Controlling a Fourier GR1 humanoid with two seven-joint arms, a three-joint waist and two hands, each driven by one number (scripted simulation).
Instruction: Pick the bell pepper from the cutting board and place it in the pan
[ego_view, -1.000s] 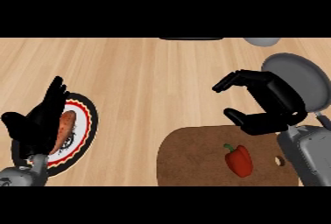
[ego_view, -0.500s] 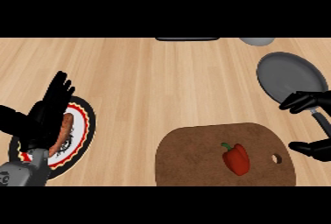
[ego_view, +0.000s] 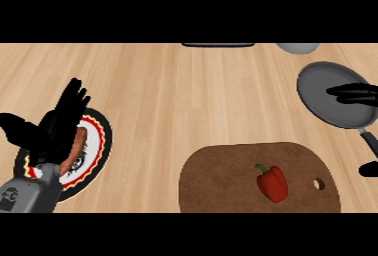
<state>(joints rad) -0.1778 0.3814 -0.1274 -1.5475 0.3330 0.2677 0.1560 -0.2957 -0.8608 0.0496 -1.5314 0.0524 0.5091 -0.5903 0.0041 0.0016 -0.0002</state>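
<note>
The red bell pepper (ego_view: 272, 183) with a short green stem lay on its side on the brown wooden cutting board (ego_view: 221, 175), stem end pointing up-left, resting right of the board's centre and just left of the small hole near the board's right edge. The cutting board, rounded at its corners, sat on the counter at the lower right of the head view, its lower part cut off by the frame edge. The grey round pan (ego_view: 328, 107) lay on the counter up and right of the board, apart from it, with its dark handle running down-right toward the frame's right edge and nothing inside it.
</note>
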